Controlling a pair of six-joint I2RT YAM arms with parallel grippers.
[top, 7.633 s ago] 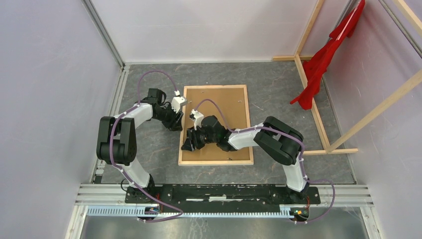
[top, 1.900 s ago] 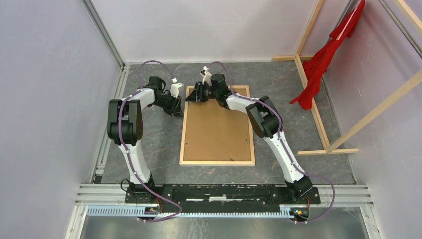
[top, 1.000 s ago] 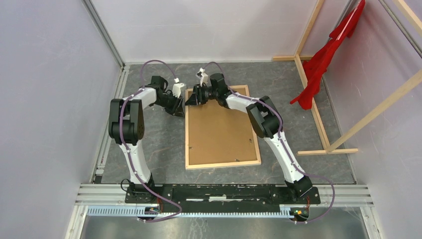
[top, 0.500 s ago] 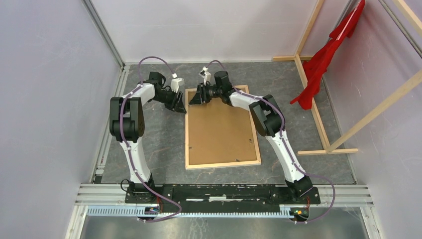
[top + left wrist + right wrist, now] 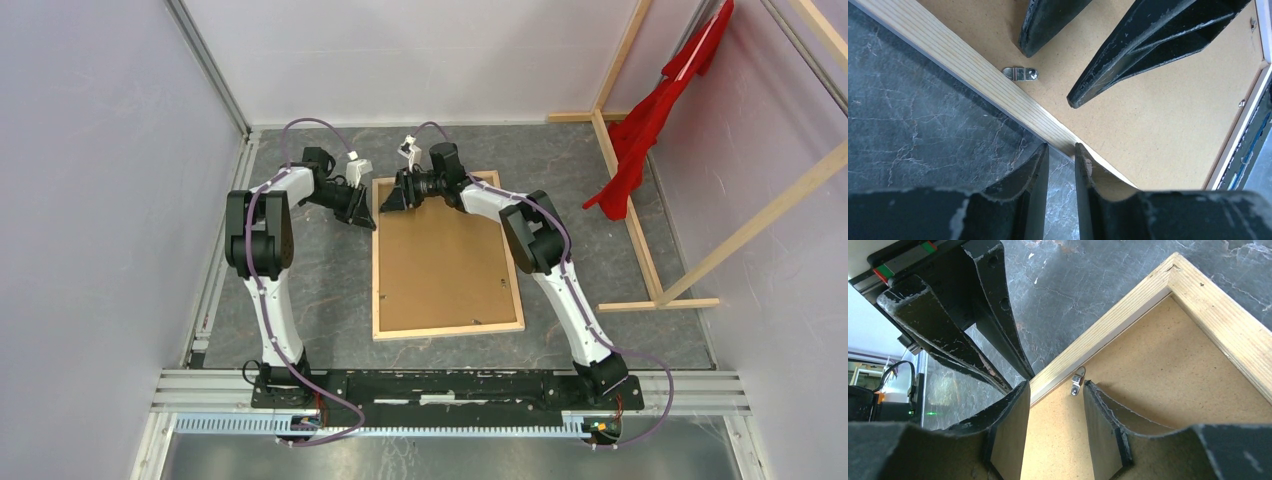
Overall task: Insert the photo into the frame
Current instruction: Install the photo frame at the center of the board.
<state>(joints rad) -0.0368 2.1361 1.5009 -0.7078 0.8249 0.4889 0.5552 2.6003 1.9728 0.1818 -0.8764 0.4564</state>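
On the dark marbled counter (image 5: 300,290) the frame (image 5: 378,270) lies back-up at centre, backing board (image 5: 445,260) seated, photo unseen, perhaps beneath, so likely only clips remain: right jaws spread astride the far-left clip (image 5: 1077,381), left jaws barely parted over the left rail, holding nothing.

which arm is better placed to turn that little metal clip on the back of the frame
Right. The right gripper has its open fingers on either side of the metal clip on the backing board. The left gripper sits at the frame's outer wooden edge, beside the clip.
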